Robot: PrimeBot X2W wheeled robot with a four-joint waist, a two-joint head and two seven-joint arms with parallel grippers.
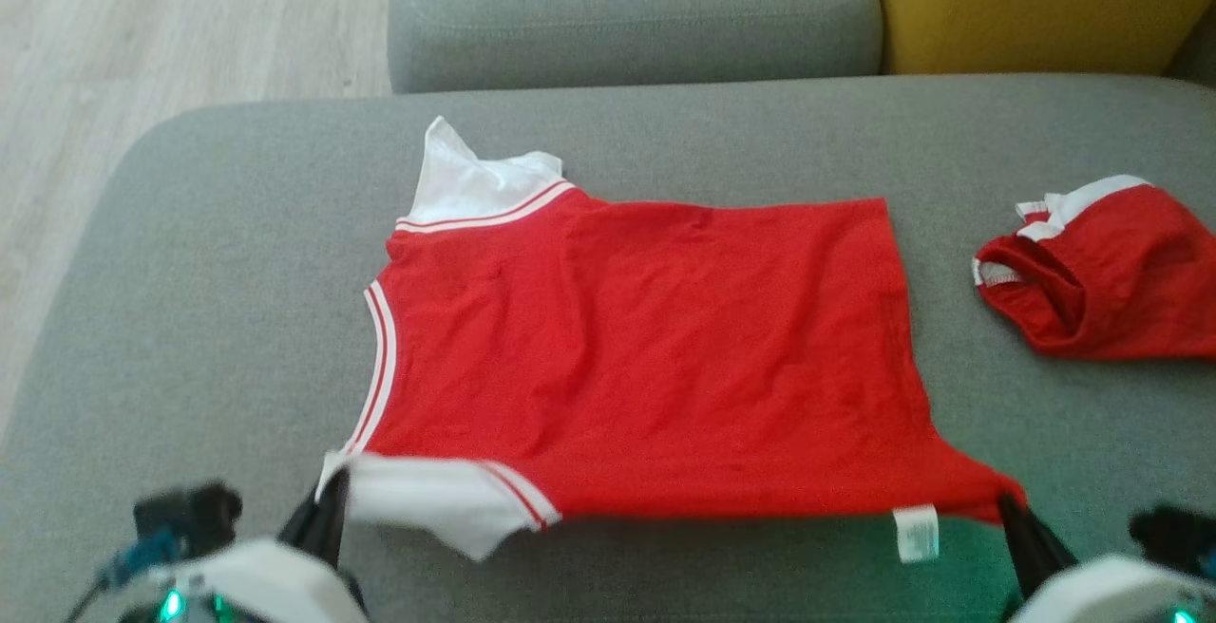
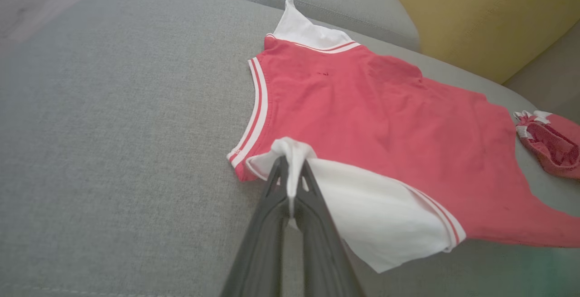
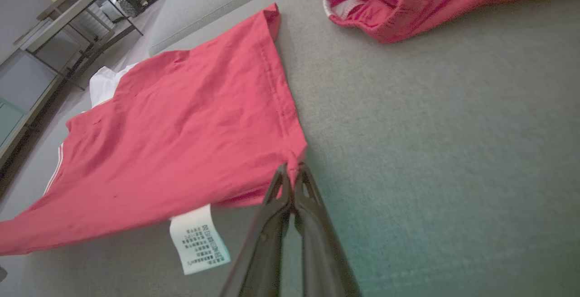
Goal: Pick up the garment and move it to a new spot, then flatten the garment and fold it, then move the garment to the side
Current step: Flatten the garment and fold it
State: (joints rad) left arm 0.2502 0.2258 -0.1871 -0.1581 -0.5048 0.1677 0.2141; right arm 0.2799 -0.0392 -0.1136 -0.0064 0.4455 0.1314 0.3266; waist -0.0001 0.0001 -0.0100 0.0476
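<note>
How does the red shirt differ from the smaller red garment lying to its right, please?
The shirt is spread flat; the smaller garment sits crumpled. The shirt is pinched at its near edge by the left gripper and right gripper; the smaller garment is untouched. Both are red with white trim and lie on the grey sofa.

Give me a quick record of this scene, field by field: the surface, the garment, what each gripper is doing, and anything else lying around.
surface: grey sofa seat
garment: red shirt, spread mostly flat, near edge slightly raised
left gripper: jaws shut on the white sleeve
right gripper: jaws shut on the hem corner, beside the care label
other items: second red garment, crumpled, to the shirt's right and apart from it; yellow cushion behind
</note>
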